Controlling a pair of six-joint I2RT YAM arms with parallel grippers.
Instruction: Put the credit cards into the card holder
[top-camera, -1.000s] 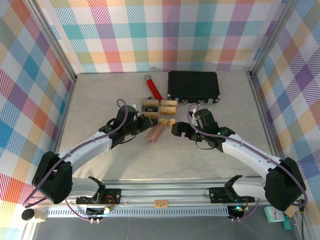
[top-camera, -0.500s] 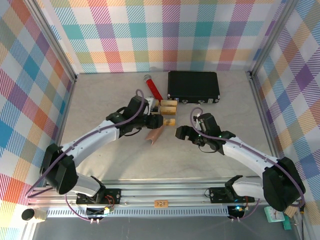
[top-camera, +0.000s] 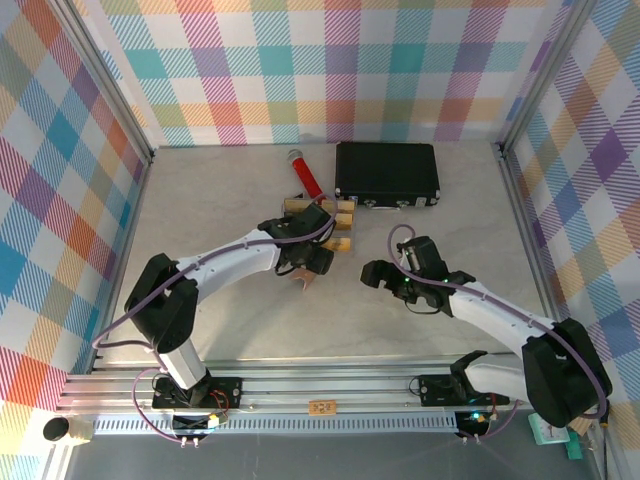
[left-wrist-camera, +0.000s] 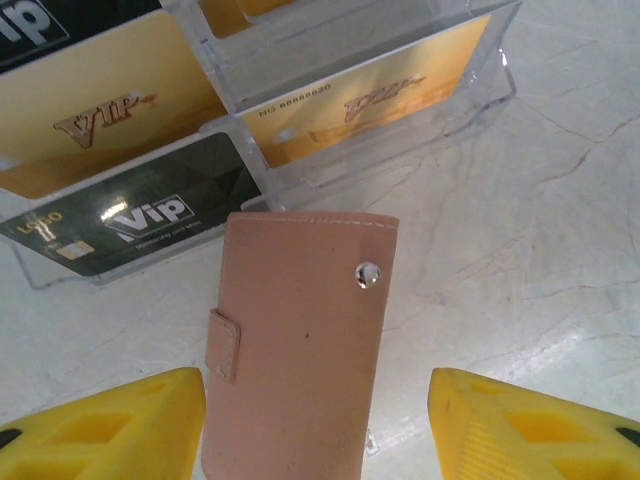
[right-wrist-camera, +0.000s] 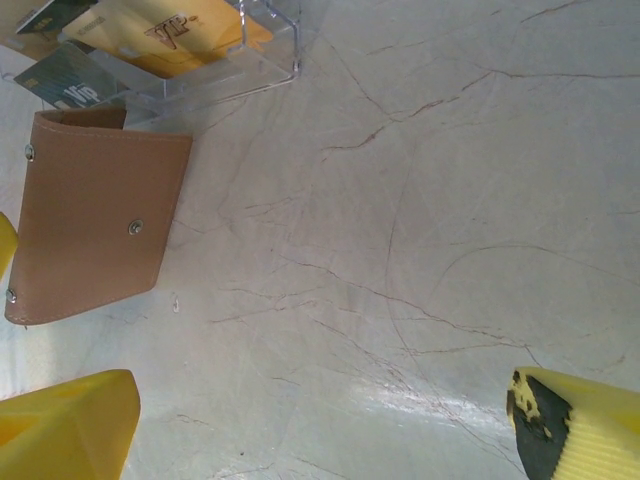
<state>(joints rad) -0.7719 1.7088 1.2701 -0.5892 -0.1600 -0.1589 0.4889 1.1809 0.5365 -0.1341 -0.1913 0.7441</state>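
Card holder (left-wrist-camera: 300, 350): tan-pink leather, snap stud showing, standing partly open like a tent on the marbled table (left-wrist-camera: 520, 230). Its far edge sits just beside the front of the clear compartment tray (left-wrist-camera: 470, 95); contact can't be judged.

Credit cards (left-wrist-camera: 375, 105): all inside the tray compartments. Gold "VIP" faces, plus one dark "Vip" card (left-wrist-camera: 140, 215) in the front compartment nearest the holder.

Left gripper (left-wrist-camera: 320, 440): jaws apart and released, one yellow finger (left-wrist-camera: 110, 425) on each side of the holder's near end. There is a clear gap on one side; the other finger is close to the holder's edge.

Right gripper (right-wrist-camera: 320, 430): jaws spread wide with nothing between them, over bare table, with the holder (right-wrist-camera: 95, 230) off to its side.

Top view: a black case (top-camera: 387, 172) and a red stick-shaped object (top-camera: 305, 176) lie beyond the tray.
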